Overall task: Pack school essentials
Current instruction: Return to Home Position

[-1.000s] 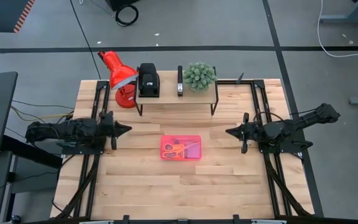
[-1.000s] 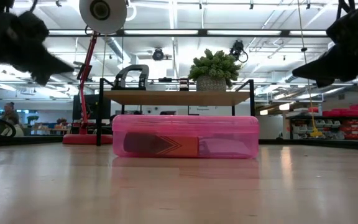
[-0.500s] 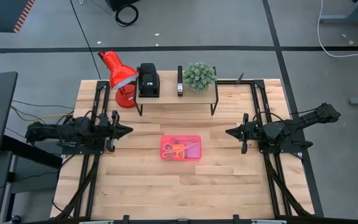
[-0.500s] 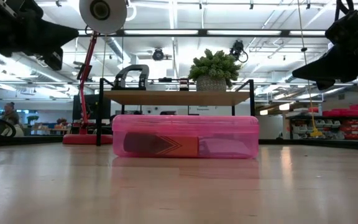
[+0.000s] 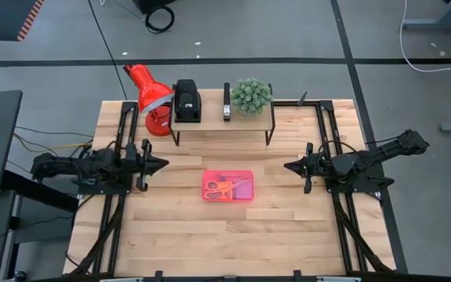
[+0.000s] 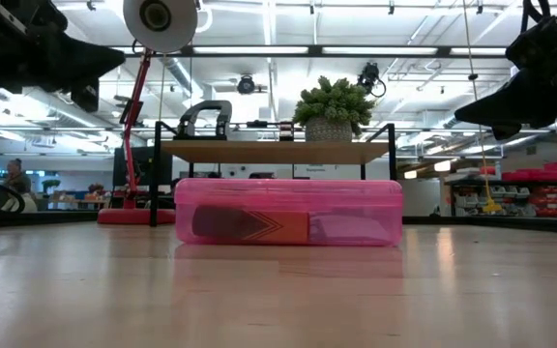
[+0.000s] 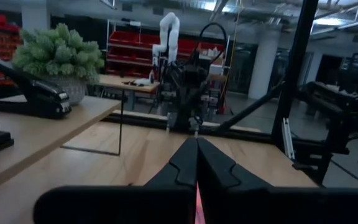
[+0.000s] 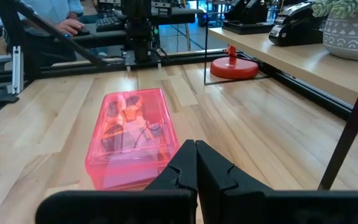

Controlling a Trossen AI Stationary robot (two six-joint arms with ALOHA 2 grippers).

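Box of translucent pink plastic [image 5: 228, 186] lies lengthwise between my left gripper [image 5: 161, 164] and right gripper [image 5: 287, 166], both clamped together, holding nothing.

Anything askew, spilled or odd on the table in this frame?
Nothing stands out. The translucent pink plastic supply box sits closed, flat and square mid-table, orange-handled scissors visible inside; the left gripper and right gripper are shut, apart from it at either side.
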